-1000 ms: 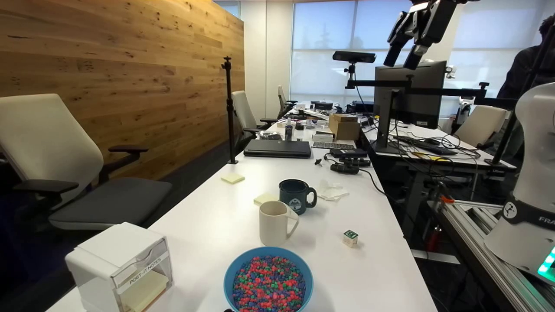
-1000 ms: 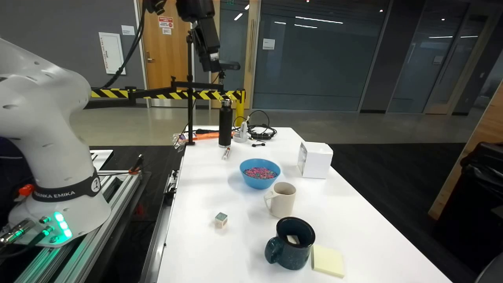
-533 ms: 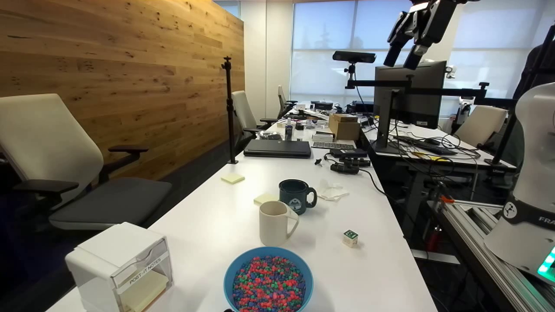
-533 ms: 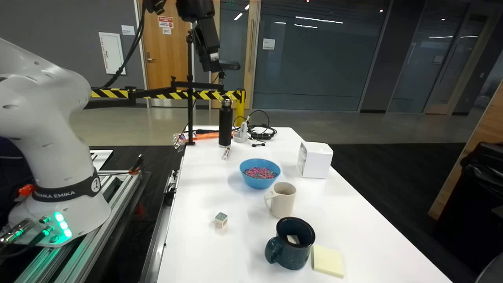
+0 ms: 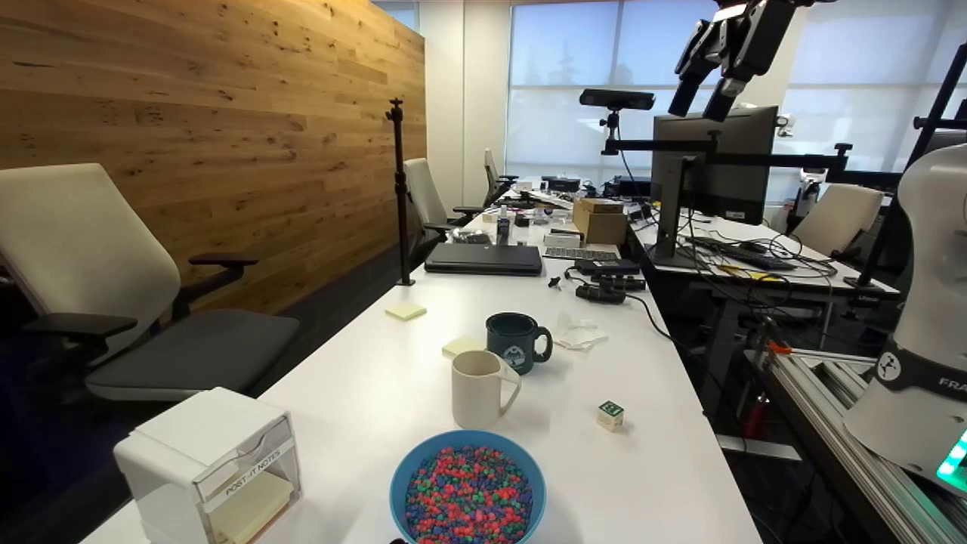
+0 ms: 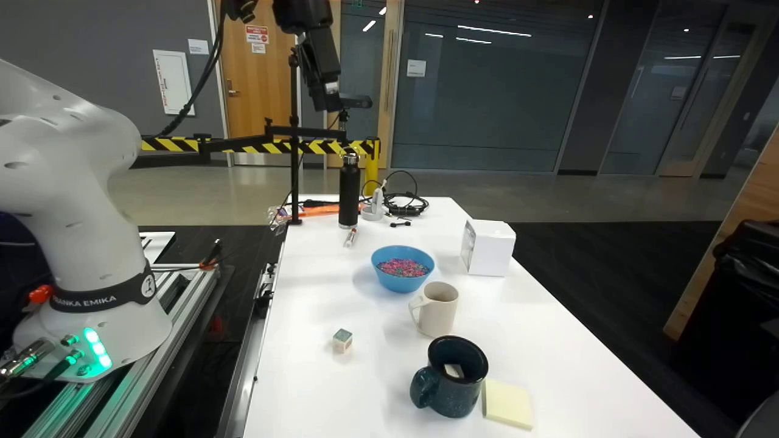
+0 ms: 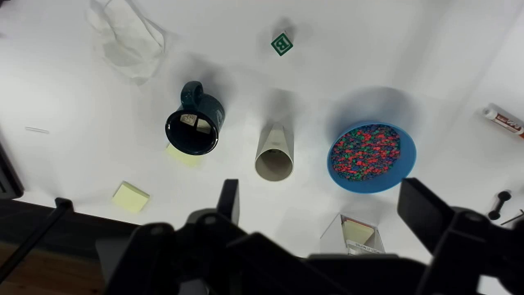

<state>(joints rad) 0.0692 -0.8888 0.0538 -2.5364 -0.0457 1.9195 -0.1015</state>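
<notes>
High above the white table my gripper (image 5: 699, 112) hangs with its fingers apart and nothing between them; the wrist view shows the wide gap of the gripper (image 7: 320, 190) too. Below stand a cream mug (image 7: 275, 164), a blue bowl (image 7: 403, 157) filled with red, green and blue bits, and a dark green mug (image 7: 213, 108). Inside the dark mug lie a small block (image 7: 188, 119) and a pale piece (image 7: 203, 125). A letter block (image 7: 282, 44) with a green B faces up, alone on the table. Both mugs are upright in both exterior views.
A white sticky-note box (image 6: 489, 248) stands at the table edge beyond the bowl. Yellow note pads (image 5: 406, 310), a crumpled tissue (image 7: 129, 43) and a marker (image 7: 504, 121) lie about. A black bottle (image 6: 349, 191) and a thin black post (image 5: 401, 196) rise from the table.
The arm, the gripper and everything on the table stay where they were. Only a person in the background at the far right has walked out of sight.
</notes>
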